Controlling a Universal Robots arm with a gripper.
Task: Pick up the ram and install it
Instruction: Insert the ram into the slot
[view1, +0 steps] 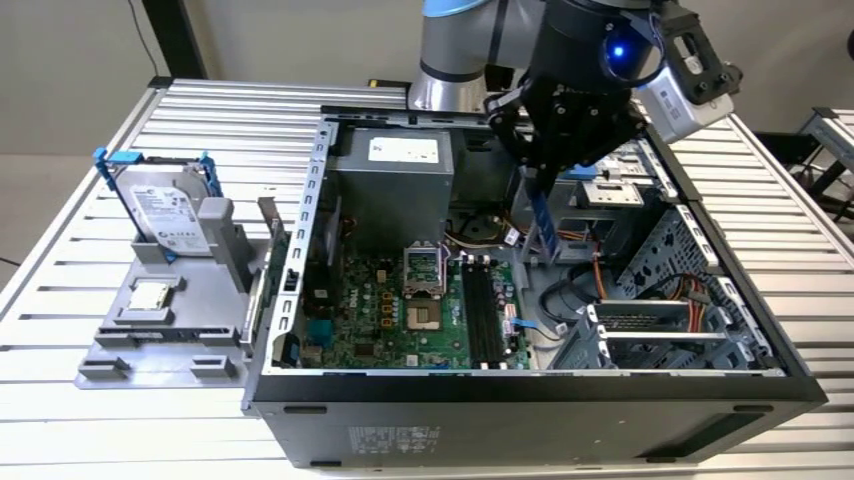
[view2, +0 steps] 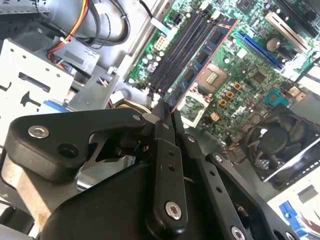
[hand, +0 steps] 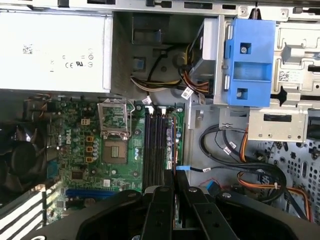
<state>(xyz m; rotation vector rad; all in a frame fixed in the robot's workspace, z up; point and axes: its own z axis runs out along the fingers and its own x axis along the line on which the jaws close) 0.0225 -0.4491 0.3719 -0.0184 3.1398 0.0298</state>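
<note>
My gripper (view1: 538, 172) is shut on the ram (view1: 542, 220), a narrow blue-green board with a row of dark chips. In the exterior view the stick hangs on edge below the fingers, above the open computer case and just to the exterior view's right of the black memory slots (view1: 483, 310). In the second wrist view the ram (view2: 202, 59) runs out from the gripper (view2: 167, 112) and lies over the motherboard beside the memory slots (view2: 182, 47). In the first wrist view the gripper (hand: 176, 195) hovers near the end of the slots (hand: 155, 145).
A silver hard drive in a blue bracket (view1: 167, 210) and a small square processor chip (view1: 150, 295) rest on a grey stand at the exterior view's left. Inside the case are the power supply (view1: 394, 170), the processor socket (view1: 424, 290), a blue drive bracket (hand: 249, 60) and loose cables (hand: 250, 172).
</note>
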